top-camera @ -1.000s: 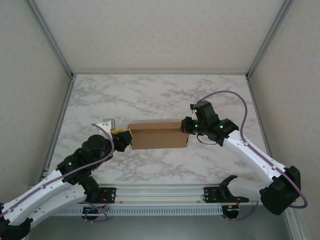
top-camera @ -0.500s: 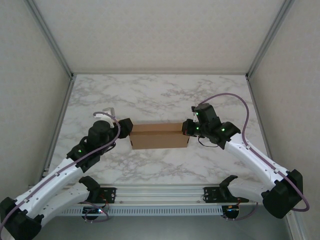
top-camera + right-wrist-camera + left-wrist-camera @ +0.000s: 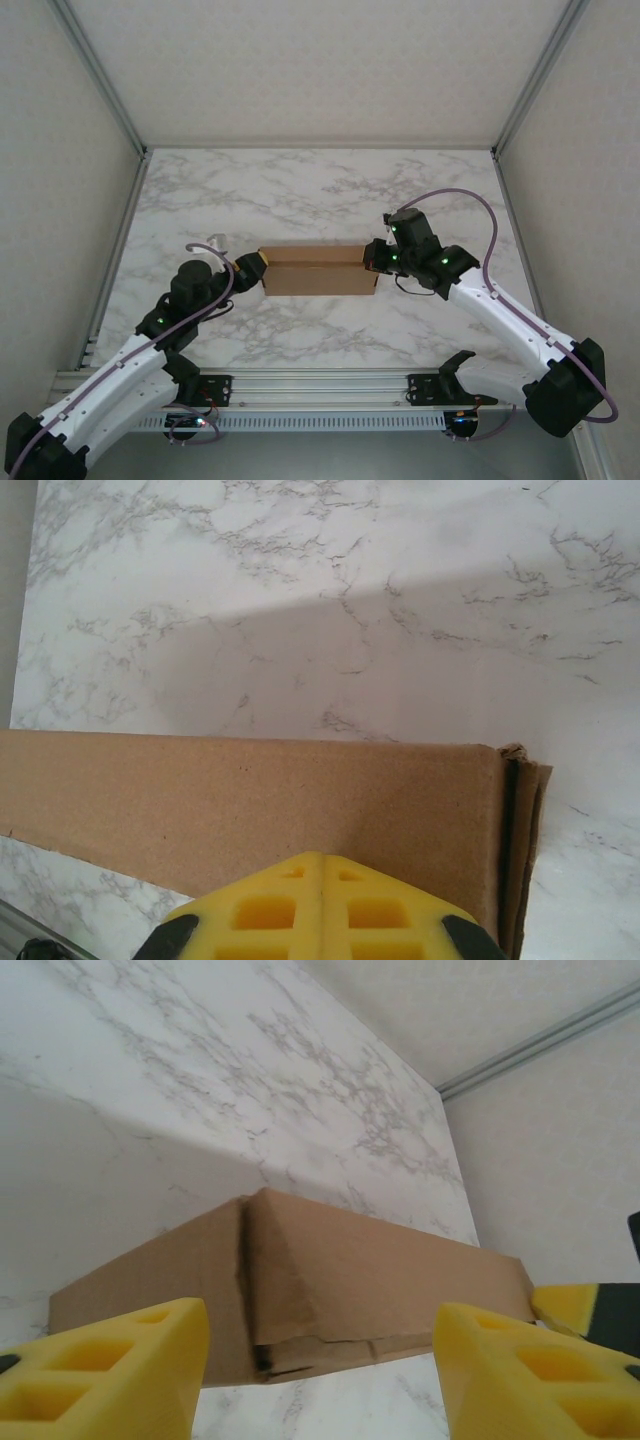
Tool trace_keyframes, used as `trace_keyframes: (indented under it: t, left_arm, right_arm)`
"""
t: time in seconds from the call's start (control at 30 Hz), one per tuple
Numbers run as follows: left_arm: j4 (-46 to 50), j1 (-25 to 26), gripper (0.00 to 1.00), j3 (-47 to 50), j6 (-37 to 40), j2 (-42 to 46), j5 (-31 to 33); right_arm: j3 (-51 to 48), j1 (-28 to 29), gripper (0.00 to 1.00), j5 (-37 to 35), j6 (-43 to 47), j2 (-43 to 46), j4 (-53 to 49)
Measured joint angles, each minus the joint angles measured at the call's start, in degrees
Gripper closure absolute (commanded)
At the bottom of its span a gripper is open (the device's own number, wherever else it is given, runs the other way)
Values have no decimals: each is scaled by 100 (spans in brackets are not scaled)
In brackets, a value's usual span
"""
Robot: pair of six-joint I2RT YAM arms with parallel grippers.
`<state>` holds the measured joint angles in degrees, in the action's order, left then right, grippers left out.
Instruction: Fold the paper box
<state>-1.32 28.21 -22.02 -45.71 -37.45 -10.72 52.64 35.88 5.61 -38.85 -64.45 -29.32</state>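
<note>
Flanking the paper box [image 3: 318, 270] held above the table [image 3: 300, 190]: left tool [image 3: 251, 269] open, right tool [image 3: 320, 870] closed.

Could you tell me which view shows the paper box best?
Top external: nearly the whole box shows, held above the table. Left wrist gives one end with a dark seam, framed by the open left end effector. Right wrist gives one long side and a corner past the shut right end effector.

The paper box [image 3: 318, 270] is plain brown. The table [image 3: 300, 190] is white marble with grey veins. The finger pads [image 3: 100, 1370] are bright yellow, and the cables [image 3: 470, 192] purple.
</note>
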Motion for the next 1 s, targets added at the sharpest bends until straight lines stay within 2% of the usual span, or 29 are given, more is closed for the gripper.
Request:
trace_keyframes:
  t: [0.23, 0.37, 0.67, 0.87, 1.0]
  left_arm:
    - [-101, -111, 44, 258, -227, -87, -118]
    - [-299, -109, 50, 407, -411, -70, -153]
    - [-476, -105, 61, 955, -981, 509, -129]
    - [-503, -105, 62, 962, -1021, 520, -129]
    - [-483, -109, 62, 833, -975, 328, -17]
  right_arm:
    - [-55, 2, 98, 0, 4, 7, 17]
    - [-57, 0, 98, 0, 4, 7, 17]
    - [-107, 7, 97, 20, 7, 7, 2]
    - [46, 7, 78, -4, 92, 7, -227]
    - [363, 4, 73, -162, 223, 7, -636]
